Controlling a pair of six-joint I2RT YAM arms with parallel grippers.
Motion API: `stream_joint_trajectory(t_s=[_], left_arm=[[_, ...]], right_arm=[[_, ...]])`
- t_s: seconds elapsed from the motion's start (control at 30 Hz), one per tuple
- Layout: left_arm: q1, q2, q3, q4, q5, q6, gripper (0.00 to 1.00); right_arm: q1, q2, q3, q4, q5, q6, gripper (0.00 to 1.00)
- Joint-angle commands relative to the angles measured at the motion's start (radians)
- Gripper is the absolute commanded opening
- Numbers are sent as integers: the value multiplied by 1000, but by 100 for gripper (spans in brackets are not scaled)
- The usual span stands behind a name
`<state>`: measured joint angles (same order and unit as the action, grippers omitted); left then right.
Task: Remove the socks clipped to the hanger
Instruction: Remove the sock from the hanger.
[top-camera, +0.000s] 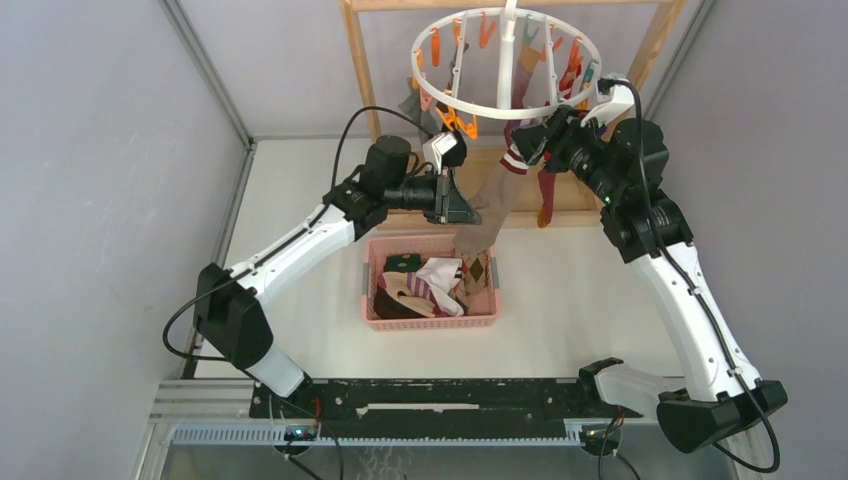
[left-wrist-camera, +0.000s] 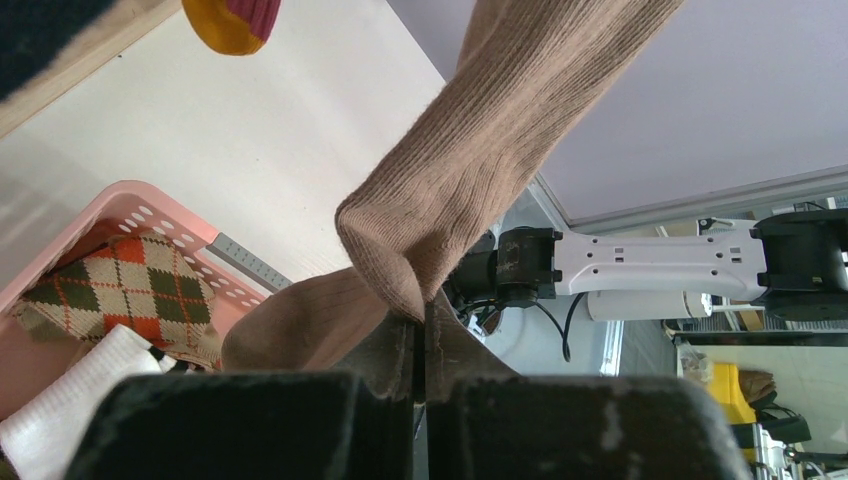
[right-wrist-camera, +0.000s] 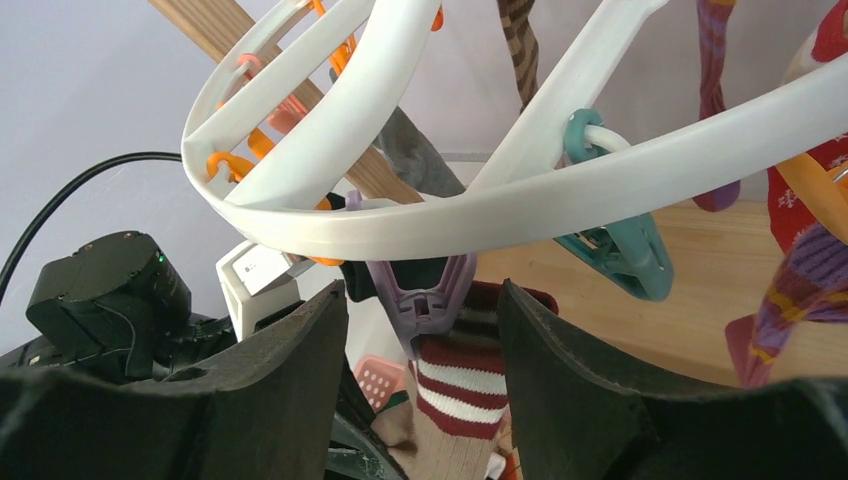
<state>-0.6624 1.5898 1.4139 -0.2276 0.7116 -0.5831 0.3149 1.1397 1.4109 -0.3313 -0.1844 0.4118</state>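
Observation:
The white ring hanger (top-camera: 505, 108) hangs at the back with orange and teal clips and several socks. A tan sock (top-camera: 497, 205) with a maroon and white striped cuff (right-wrist-camera: 465, 375) hangs from a purple clip (right-wrist-camera: 420, 290) on the ring (right-wrist-camera: 560, 190). My left gripper (top-camera: 460, 210) is shut on the lower part of this tan sock (left-wrist-camera: 470, 180), above the pink basket; its jaws meet on the fabric (left-wrist-camera: 420, 315). My right gripper (top-camera: 528, 143) is open, its fingers either side of the purple clip and cuff (right-wrist-camera: 422, 296), not touching them.
The pink basket (top-camera: 430, 322) holds several loose socks, among them a brown argyle one (left-wrist-camera: 130, 290). The wooden frame rack (top-camera: 362, 70) stands behind the hanger. A red sock (top-camera: 547, 195) and a grey sock (top-camera: 415, 105) hang nearby. A teal clip (right-wrist-camera: 610, 245) is right of the purple one.

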Motion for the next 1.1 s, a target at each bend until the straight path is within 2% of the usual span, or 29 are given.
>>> stream_joint_trajectory(t_s=[0.0, 0.53, 1.07], left_arm=[[4, -28, 44, 19, 26, 16, 0], [3, -31, 37, 19, 31, 11, 0], [4, -38, 28, 19, 29, 11, 0]], right_arm=[[0, 7, 3, 68, 11, -27, 64], [-10, 31, 4, 124, 19, -15, 59], [-15, 48, 17, 141, 5, -1, 36]])
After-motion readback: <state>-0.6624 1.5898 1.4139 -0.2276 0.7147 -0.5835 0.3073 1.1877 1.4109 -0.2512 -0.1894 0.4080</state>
